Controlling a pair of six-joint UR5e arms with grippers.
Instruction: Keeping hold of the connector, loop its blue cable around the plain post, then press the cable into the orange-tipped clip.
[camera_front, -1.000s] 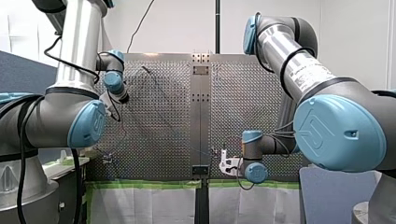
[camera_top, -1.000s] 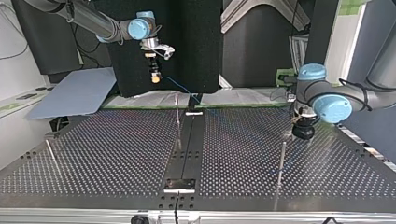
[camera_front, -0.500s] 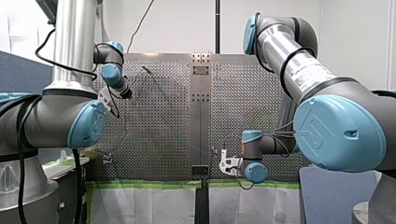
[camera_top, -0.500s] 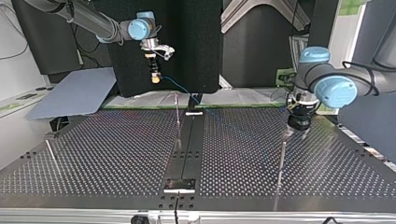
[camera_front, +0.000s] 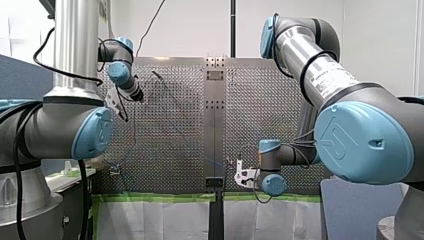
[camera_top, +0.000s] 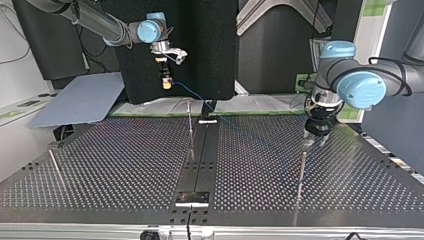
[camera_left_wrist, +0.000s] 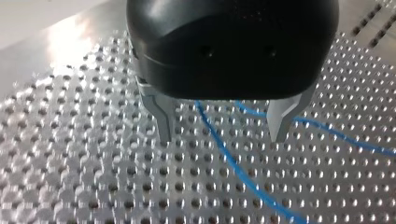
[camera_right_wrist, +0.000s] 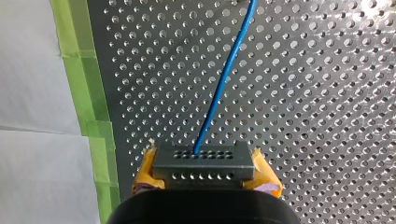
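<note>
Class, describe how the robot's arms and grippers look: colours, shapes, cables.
My left arm and my right arm are silver tubes with grey joints and light-blue round caps, with black cables. My left gripper has a black rounded body and metal fingers; my right gripper has yellow pads.

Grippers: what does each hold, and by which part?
My right gripper clamps the grey connector by its two ends. My left gripper is open, holding nothing; the blue cable passes between its fingers.

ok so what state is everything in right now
right gripper, shut on the connector
connector, held between yellow pads, cable attached
left gripper, open
blue cable, runs loose between the left fingers, not gripped
post, standing near left gripper
</note>
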